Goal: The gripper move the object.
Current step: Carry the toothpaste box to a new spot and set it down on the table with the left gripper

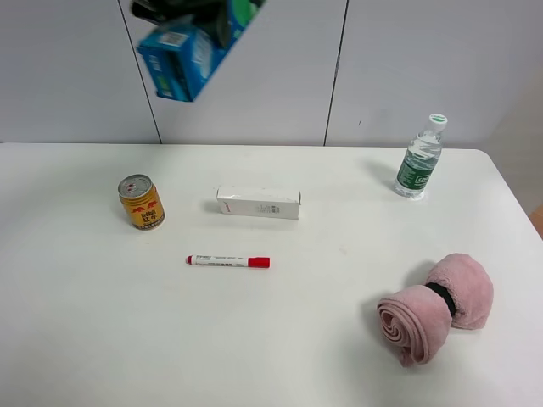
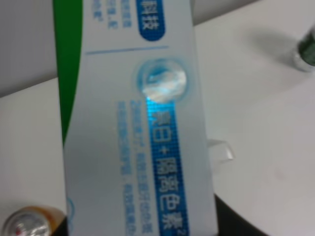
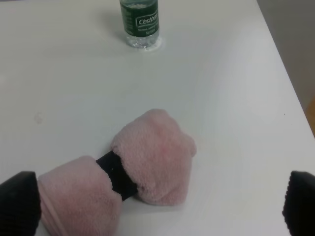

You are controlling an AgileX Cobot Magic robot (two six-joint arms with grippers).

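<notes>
Black two-fingered left gripper [image 1: 202,15] clamps the long blue-and-white toothpaste carton [image 1: 181,58] high over the white table [image 1: 339,348], likely for an unobstructed carry.

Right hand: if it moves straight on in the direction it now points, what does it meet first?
Probably the pink rolled towel, lying just ahead of the open right hand; the water bottle stands farther on. Depth is unclear.

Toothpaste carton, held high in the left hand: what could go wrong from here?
1. The toothpaste carton hangs tilted in the left hand, high over the table. A slip would likely drop it near the can or the white carton.
2. The toothpaste carton fills the left wrist view, so that camera barely helps in placing it.
</notes>
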